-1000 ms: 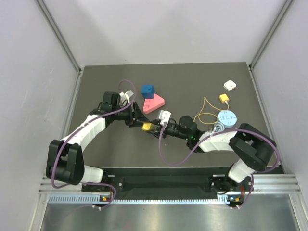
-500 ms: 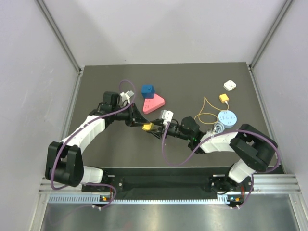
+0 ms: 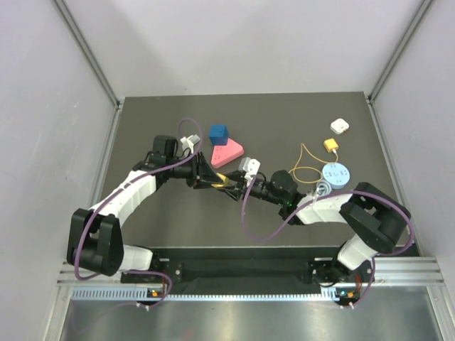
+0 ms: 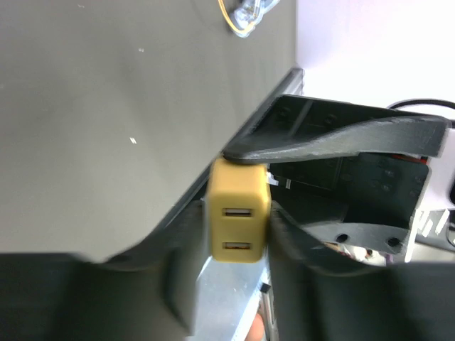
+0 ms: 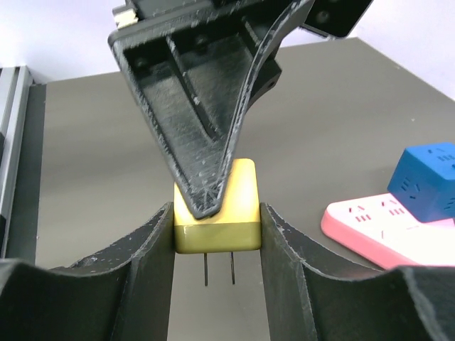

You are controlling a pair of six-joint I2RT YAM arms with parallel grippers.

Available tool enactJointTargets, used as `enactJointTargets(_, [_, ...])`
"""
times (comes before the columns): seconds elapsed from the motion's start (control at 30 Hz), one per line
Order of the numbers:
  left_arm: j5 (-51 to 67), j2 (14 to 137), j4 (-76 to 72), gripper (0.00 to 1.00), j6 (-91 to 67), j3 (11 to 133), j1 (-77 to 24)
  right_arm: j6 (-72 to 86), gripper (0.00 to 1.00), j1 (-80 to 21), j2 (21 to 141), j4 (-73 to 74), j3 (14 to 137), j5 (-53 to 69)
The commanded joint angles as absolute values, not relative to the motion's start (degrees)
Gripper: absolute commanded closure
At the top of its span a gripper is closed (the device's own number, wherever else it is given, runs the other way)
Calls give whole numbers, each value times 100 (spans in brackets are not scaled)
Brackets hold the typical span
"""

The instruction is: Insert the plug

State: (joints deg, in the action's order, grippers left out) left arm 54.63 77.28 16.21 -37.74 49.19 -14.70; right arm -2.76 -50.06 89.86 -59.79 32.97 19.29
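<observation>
A small yellow connector on a thin looping yellow-orange wire (image 3: pixel 304 169) lies at the back right, away from both grippers. The plug, a separate yellow charger block (image 3: pixel 224 182) with two metal prongs and two USB slots, is held in the air at mid-table. My right gripper (image 3: pixel 232 185) is shut on its sides (image 5: pixel 217 231), prongs pointing down. My left gripper (image 3: pixel 215 181) is closed on the same block (image 4: pixel 238 213), with one finger (image 5: pixel 206 128) lying on the block's top.
A pink triangular power strip (image 3: pixel 226 153) lies just behind the grippers and shows in the right wrist view (image 5: pixel 387 234). A blue cube (image 3: pixel 218 133) sits behind it. A white square block (image 3: pixel 340 126) and a light-blue disc (image 3: pixel 335 174) lie at the right.
My right gripper has carried the yellow block a little up and right. My left gripper has come in and its fingers now close round the block.
</observation>
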Motion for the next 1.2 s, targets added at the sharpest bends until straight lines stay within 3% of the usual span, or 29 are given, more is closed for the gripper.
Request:
enactJointTargets(0.0, [5704,7664,1547,59,-3639,4957,-1485,-193,100,-4957,8947,-6478,3340,2004])
enactJointTargets(0.1, [5704,7673,1503,83,-3656,4966,-1485,-193,100,-4957,8956,-6451,3340,2065])
enactJointTargets(0.13, [5687,7682,1503,100,-3691,4975,-1485,-193,100,-4957,8956,-6451,3340,2074])
enactJointTargets(0.2, [5582,7743,1555,100,-3700,5027,-1485,-193,100,-4966,8965,-6451,3322,2118])
enactJointTargets(0.3, [5258,7831,1669,100,-3578,5150,-1477,-97,70,-4957,8904,-6364,3314,2162])
enactJointTargets(0.33, [5108,7840,1861,100,-3508,5290,-1477,-36,53,-4974,8851,-6363,3279,2136])
enactJointTargets(0.43, [4285,7919,2291,100,-3131,5693,-1477,148,22,-4957,8500,-6267,3120,1987])
enactJointTargets(0.53, [3239,8129,2741,100,-2596,6246,-1477,333,0,-4966,7896,-5609,3041,1575])
enactJointTargets(0.77, [1664,9033,2725,100,-1960,7074,-1485,896,0,-4896,6716,-2668,3322,-102])
enactJointTargets(0.97, [696,9798,2611,100,-1662,7909,-1704,1379,0,-4572,5724,-1979,2875,-1115])
enactJointTargets(1.17, [747,10203,2233,100,-1766,8156,-1968,1643,0,-3991,5072,-1864,2523,-1046])
